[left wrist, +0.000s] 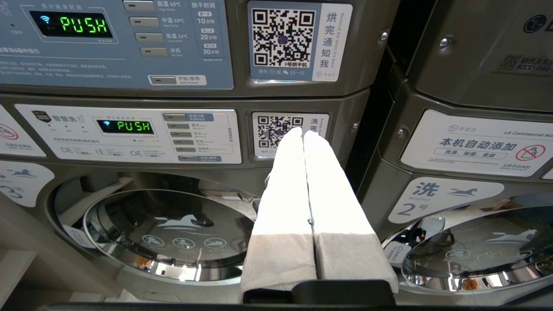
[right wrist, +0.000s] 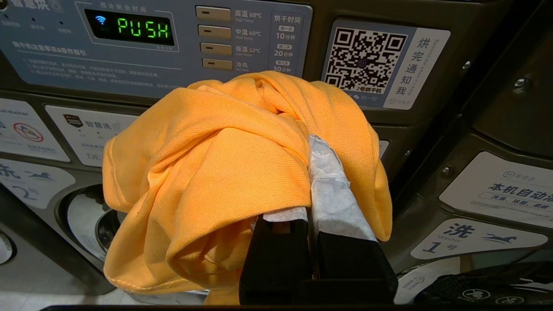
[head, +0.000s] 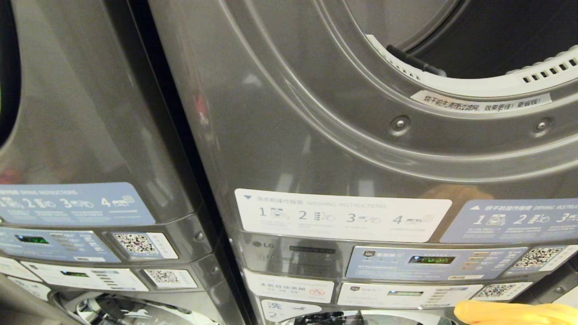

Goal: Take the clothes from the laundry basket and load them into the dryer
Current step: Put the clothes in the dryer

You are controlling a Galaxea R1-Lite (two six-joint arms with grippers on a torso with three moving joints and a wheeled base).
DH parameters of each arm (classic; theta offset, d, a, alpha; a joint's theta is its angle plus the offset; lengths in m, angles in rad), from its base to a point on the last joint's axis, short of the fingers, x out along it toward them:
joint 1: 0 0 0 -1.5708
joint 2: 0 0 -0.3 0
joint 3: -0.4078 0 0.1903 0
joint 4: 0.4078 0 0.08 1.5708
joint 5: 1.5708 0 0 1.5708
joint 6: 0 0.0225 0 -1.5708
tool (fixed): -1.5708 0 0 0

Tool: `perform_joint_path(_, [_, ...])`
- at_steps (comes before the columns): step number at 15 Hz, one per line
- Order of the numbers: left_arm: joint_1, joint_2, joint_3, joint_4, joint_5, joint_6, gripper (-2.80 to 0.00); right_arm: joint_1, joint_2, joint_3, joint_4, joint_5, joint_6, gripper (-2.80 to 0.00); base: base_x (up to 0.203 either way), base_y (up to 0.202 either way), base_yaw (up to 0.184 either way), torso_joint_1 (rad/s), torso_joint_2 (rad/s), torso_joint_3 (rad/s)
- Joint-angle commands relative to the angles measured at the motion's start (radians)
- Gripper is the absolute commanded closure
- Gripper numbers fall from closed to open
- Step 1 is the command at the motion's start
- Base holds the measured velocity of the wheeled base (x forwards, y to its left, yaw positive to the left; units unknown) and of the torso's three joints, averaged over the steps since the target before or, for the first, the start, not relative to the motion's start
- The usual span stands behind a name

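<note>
My right gripper [right wrist: 309,144] is shut on a bunched orange garment [right wrist: 224,164], which drapes over the left finger and hides its tip. Only its white-wrapped finger [right wrist: 332,194] shows beside the cloth. In the head view a strip of that orange garment [head: 515,313] peeks in at the bottom right edge. The grey dryer [head: 316,135] fills the view straight ahead, its round opening [head: 487,40] dark and uncovered at the top right. My left gripper [left wrist: 302,131] is shut and empty, held in front of the machines' control panels. The laundry basket is out of view.
A second stacked grey machine [head: 81,113] stands to the left. Control panels [head: 433,262] reading PUSH sit below the dryer front. Chrome-rimmed washer doors [left wrist: 168,233] are lower down, close in front of both grippers.
</note>
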Motion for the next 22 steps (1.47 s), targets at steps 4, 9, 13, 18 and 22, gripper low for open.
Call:
perform_joint_path(4, [0.0, -0.002, 0.0, -0.001, 0.0, 0.001, 0.0, 0.0, -0.001, 0.0, 0.0, -0.002, -0.004, 0.0, 0.0, 0.0, 0.0, 0.06, -0.12, -0.062])
perform_joint_path(9, [0.0, -0.002, 0.0, 0.0, 0.001, 0.001, 0.0, 0.0, -0.001, 0.0, 0.0, 0.0, 0.0, 0.0, 0.0, 0.0, 0.0, 0.058, -0.12, -0.062])
perform_joint_path(13, [0.0, -0.002, 0.0, 0.0, 0.0, 0.0, 0.0, 0.0, -0.001, 0.0, 0.0, 0.001, -0.004, 0.0, 0.0, 0.0, 0.0, 0.054, -0.11, -0.051])
perform_joint_path(18, [0.0, -0.001, 0.0, 0.0, 0.0, 0.0, 0.0, 0.0, -0.001, 0.0, 0.002, 0.0, 0.0, 0.0, 0.0, 0.0, 0.0, 0.055, -0.11, -0.054])
perform_joint_path(22, [0.0, -0.002, 0.0, 0.0, 0.0, 0.0, 0.0, 0.0, -0.001, 0.0, 0.002, -0.001, -0.005, 0.0, 0.0, 0.0, 0.0, 0.056, -0.11, -0.055])
